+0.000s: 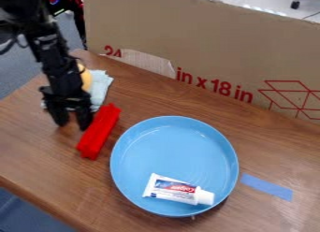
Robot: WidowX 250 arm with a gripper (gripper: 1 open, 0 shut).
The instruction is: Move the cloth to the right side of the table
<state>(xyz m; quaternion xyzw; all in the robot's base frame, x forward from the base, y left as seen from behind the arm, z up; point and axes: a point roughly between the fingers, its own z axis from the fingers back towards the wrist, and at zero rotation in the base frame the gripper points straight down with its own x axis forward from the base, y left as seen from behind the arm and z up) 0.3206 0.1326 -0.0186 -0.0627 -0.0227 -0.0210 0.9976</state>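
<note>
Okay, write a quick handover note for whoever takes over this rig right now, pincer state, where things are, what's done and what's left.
Pincer: open, pointing down, holding nothing, beside the red block.
Cloth: at the back left of the table, behind the pincer, with a yellow rounded object lying on it.
Blue plate with a toothpaste tube sits mid-table, toward the right.
Done: nothing visible on the cloth.
Left: grasp the cloth and carry it to the right side.
</note>
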